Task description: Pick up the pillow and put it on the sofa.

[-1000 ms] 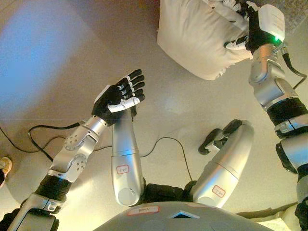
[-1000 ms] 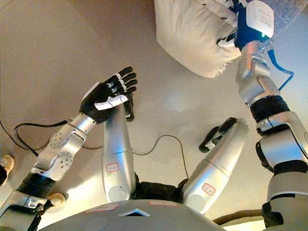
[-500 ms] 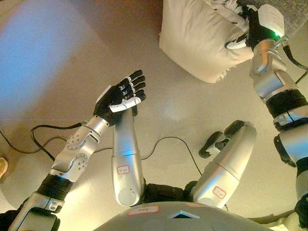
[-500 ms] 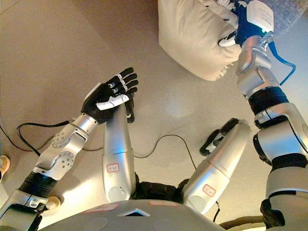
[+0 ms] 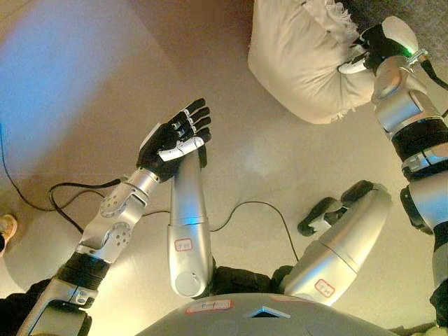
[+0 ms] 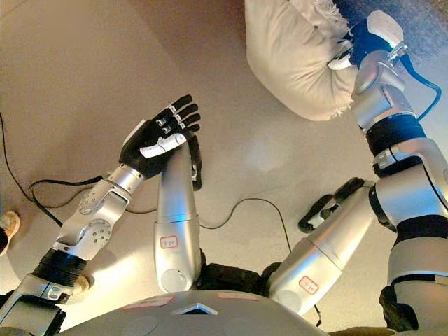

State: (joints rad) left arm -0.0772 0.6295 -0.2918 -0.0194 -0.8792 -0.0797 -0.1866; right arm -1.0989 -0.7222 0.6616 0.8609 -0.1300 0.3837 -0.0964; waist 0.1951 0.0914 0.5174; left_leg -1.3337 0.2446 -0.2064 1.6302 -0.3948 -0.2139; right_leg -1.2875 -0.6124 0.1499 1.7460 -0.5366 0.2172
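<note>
A cream pillow (image 5: 301, 59) with a fringed edge lies at the top right. My right hand (image 5: 364, 52) is shut on its right side, fingers dug into the fabric, also seen in the right eye view as the right hand (image 6: 350, 52) on the pillow (image 6: 290, 56). A dark grey sofa (image 5: 420, 21) shows in the top right corner, just behind the hand. My left hand (image 5: 176, 138) is held up over the floor at centre left, open, fingers straight and holding nothing.
Beige floor (image 5: 84, 84) fills the left and middle. A person's shoe (image 5: 7, 225) shows at the left edge.
The right hand has shifted the pillow a little to the right. The left hand has stayed in place.
</note>
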